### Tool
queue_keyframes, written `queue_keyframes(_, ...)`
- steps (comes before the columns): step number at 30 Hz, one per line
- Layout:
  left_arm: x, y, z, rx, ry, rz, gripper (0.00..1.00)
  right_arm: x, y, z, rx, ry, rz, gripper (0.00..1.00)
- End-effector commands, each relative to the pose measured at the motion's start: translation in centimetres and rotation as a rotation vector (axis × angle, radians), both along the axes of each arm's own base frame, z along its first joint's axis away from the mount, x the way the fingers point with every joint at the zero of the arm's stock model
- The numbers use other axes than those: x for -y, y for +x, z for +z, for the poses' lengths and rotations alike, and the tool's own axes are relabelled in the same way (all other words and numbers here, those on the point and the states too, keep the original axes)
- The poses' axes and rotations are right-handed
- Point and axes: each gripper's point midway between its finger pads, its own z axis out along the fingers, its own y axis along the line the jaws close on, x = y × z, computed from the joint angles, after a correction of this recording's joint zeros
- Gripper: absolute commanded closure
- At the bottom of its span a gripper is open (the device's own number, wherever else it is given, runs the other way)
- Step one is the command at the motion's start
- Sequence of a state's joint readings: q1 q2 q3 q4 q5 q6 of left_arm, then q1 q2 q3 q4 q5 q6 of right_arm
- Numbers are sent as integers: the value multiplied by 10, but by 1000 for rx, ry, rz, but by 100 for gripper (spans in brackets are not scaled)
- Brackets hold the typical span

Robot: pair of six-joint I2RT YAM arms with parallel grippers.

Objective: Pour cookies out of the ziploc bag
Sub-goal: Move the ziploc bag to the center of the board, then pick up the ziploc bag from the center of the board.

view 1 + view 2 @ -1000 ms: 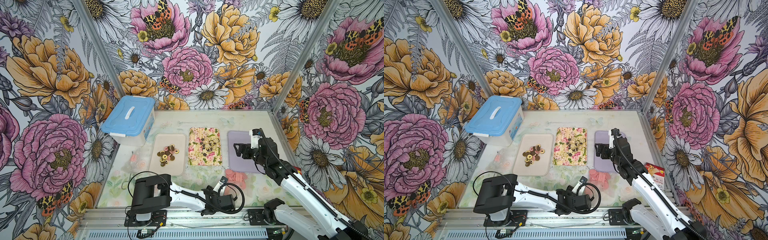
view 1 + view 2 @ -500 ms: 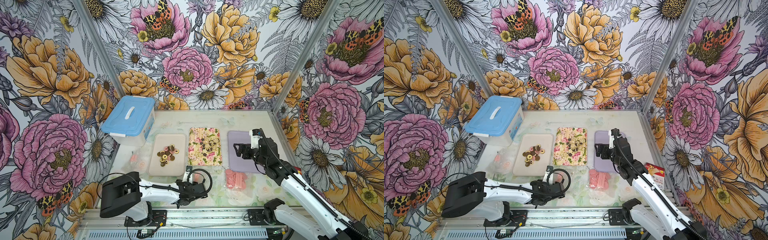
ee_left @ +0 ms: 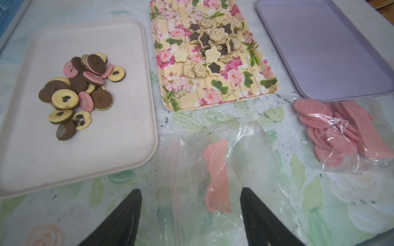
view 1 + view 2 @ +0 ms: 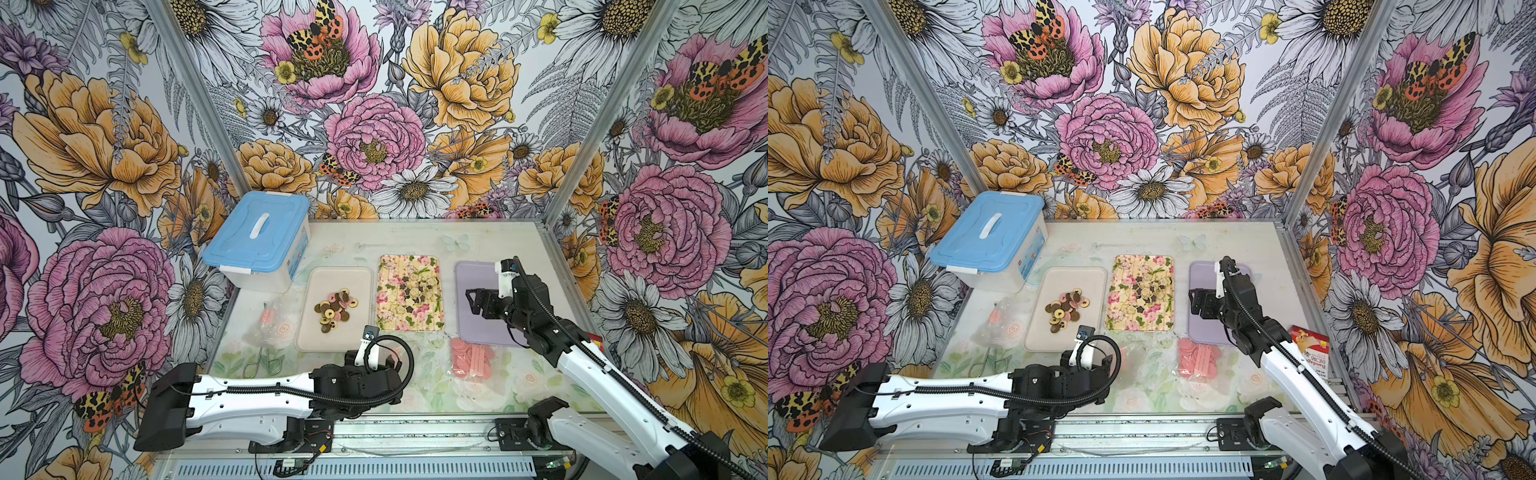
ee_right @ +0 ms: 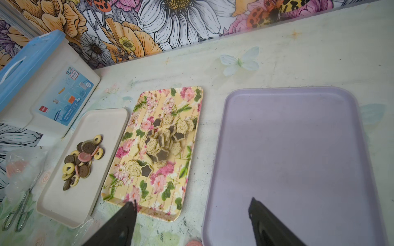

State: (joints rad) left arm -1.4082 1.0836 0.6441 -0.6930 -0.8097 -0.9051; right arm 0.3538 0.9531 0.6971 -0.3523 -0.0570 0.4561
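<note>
Left gripper [image 3: 190, 215]: your left arm lies low along the front of the table, its fingers [image 3: 119, 223] spread wide with nothing clamped between them. An empty clear bag [image 3: 215, 170] with a pink label lies flat on the table under and ahead of them.
Right gripper [image 5: 193, 221]: you see it raised over the near left corner of the purple tray [image 5: 298, 149], fingers wide apart and holding nothing.
Bag of pink cookies [image 4: 471, 359]: your task bag lies on the table just in front of the purple tray, between the two arms, with the flat pink discs inside it. In the left wrist view [image 3: 341, 132] its edge meets the tray's near rim.
Cream tray [image 4: 336, 307]: you have a heap of brown, pink and cream round cookies [image 4: 336, 309] near its middle.
Flowered tray [image 4: 409, 293]: it sits between the other two trays and carries the dark and cream star cookies [image 4: 417, 289].
Another bag [image 4: 270, 328]: a crumpled clear one lies left of the cream tray.
Box [image 4: 262, 239]: your blue-lidded box stands at the back left.
</note>
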Motion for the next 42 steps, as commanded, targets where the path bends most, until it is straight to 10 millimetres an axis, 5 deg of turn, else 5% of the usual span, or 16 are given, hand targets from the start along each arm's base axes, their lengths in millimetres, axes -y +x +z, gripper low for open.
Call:
queue_keyframes(1, 8, 5, 14, 116, 131, -53, 25, 1, 3, 9, 19, 7, -16, 13)
queue_keyframes(4, 74, -17, 24, 188, 198, -283, 19, 6, 4, 11, 26, 6, -33, 13)
queue_keyframes(9, 176, -66, 3, 270, 371, -634, 17, 22, 7, 3, -8, 39, -88, 13)
queue_keyframes(14, 233, -89, -54, 236, 492, -859, 20, 32, 11, -6, -48, 73, -122, 13)
queue_keyframes(16, 248, -95, -59, 246, 469, -902, 23, 36, 11, -6, -53, 95, -131, 12)
queue_keyframes(22, 264, -84, -62, 301, 497, -913, 24, 38, 9, 0, -35, 119, -134, 12)
queue_keyframes(35, 262, -34, -82, 314, 626, -850, 28, 36, 9, 5, -22, 134, -118, 12)
queue_keyframes(42, 265, -19, -83, 347, 675, -803, 44, 34, 9, 7, -17, 141, -110, 12)
